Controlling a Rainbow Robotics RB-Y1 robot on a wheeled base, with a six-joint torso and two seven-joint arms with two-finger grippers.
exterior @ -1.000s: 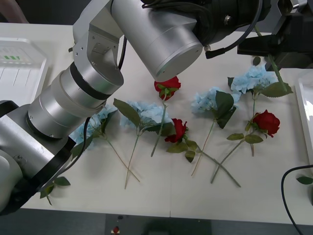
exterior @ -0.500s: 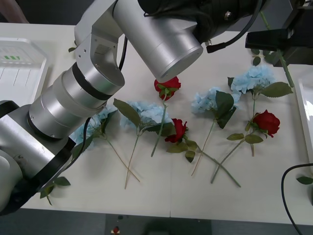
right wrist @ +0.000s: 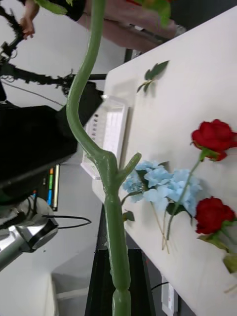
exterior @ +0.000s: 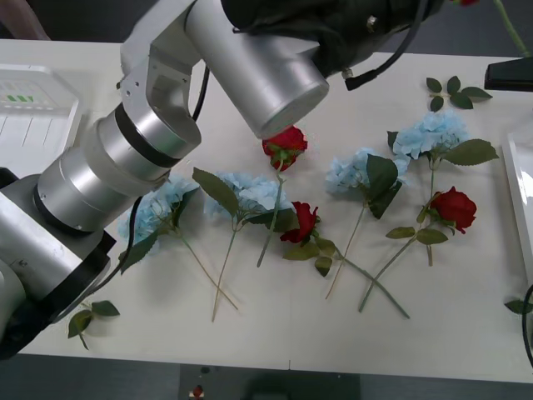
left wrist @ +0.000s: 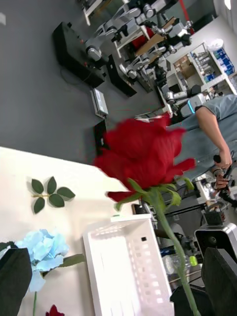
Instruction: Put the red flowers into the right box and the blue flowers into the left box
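My right gripper (right wrist: 121, 312) is shut on the green stem of a red rose (left wrist: 143, 155), held up in the air at the table's far right, its stem (exterior: 505, 25) crossing the front view's top corner. Three red roses (exterior: 285, 146) (exterior: 304, 221) (exterior: 454, 207) lie on the white table among several pale-blue hydrangeas (exterior: 250, 190) (exterior: 433, 133). The left box (exterior: 33, 108) stands at the far left. The right box (exterior: 523, 192) shows its rim at the right edge and its white walls (left wrist: 128, 266) in the left wrist view. My left gripper (left wrist: 116, 296) is open, raised behind the held rose.
My big silver left arm (exterior: 166, 125) reaches diagonally over the table's left half. A loose leaf sprig (exterior: 454, 90) lies at the far right, and more leaves (exterior: 87, 317) near the front left edge. A person and lab equipment stand behind the table.
My right gripper has carried the rose's stem away and to the right, leaving most of the front view. The loose leaf sprig is now uncovered. The left arm shifted slightly.
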